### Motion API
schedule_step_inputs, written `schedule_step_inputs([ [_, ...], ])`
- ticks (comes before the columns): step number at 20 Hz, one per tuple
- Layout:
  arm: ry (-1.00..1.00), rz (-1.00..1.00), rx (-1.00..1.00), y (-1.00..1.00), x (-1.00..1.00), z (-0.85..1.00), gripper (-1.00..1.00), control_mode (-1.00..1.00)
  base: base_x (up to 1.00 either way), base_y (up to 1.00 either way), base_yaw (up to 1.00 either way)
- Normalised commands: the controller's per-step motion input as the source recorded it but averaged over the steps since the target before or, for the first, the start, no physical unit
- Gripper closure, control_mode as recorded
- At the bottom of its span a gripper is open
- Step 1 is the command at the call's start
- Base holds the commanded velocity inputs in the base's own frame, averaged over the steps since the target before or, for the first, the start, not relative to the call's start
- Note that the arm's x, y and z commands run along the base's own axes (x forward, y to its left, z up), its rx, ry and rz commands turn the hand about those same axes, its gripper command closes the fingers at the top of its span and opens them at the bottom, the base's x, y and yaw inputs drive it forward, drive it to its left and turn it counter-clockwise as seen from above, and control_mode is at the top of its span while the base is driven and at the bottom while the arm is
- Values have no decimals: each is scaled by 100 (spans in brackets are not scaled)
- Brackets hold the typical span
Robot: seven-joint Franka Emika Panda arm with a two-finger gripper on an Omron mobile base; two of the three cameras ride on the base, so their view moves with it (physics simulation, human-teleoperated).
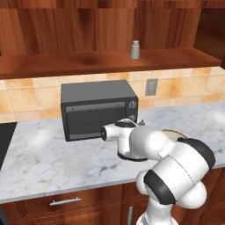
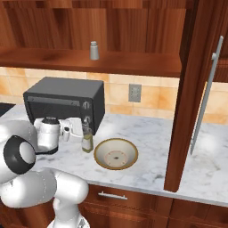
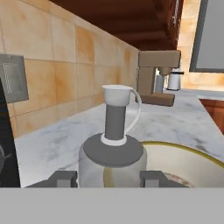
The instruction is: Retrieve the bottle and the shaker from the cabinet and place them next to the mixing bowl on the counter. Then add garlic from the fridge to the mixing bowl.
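Gripping the slim clear glass bottle of yellow liquid, the tool stands on the marble bench — shallow tan mixing bowl just beside.

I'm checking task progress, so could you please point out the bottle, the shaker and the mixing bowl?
bottle (image 2: 87,143): right base view, on its glass body beside the bowl.
shaker (image 1: 135,50): left base view, on its grey side, up on the shelf.
mixing bowl (image 2: 103,147): right base view, on its pale rim.

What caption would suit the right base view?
Pincer holds the bottle on the counter beside the mixing bowl.
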Motion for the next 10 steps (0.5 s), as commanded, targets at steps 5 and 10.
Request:
schedule_step_inputs([
  [5,0,-1,-2,0,2,-39,100,-100,0,0,0],
  [10,-1,-1,-2,0,0,-31,-100,-100,0,0,0],
])
